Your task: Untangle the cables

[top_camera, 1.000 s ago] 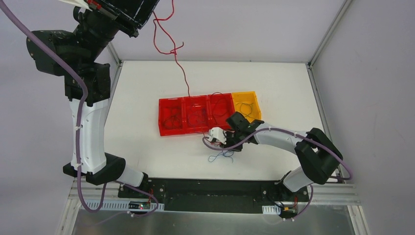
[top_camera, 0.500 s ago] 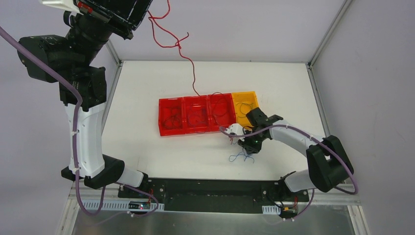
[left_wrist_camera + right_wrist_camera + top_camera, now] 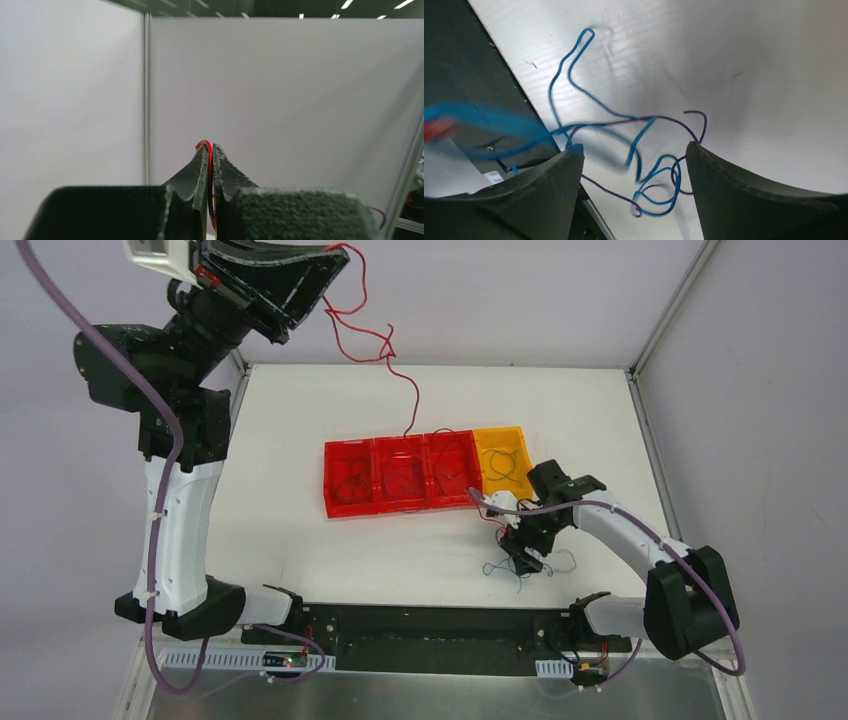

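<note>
As wrist views show | left fingers (image 3: 196, 172) pinch red wire (image 3: 203, 144) | right fingers (image 3: 736, 192) apart

A row of four bins (image 3: 380, 511) lies side by side across the middle of the table (image 3: 300, 540), with thin wires (image 3: 350, 485) in each. Above the far left corner the left gripper (image 3: 335, 252) holds a long wire (image 3: 400, 375), which hangs down to the row's far rim (about the second bin from the left). Before the row's right end, towards the near edge, a small clump of wires (image 3: 500, 568) lies on the surface under the right gripper (image 3: 527, 558).
</note>
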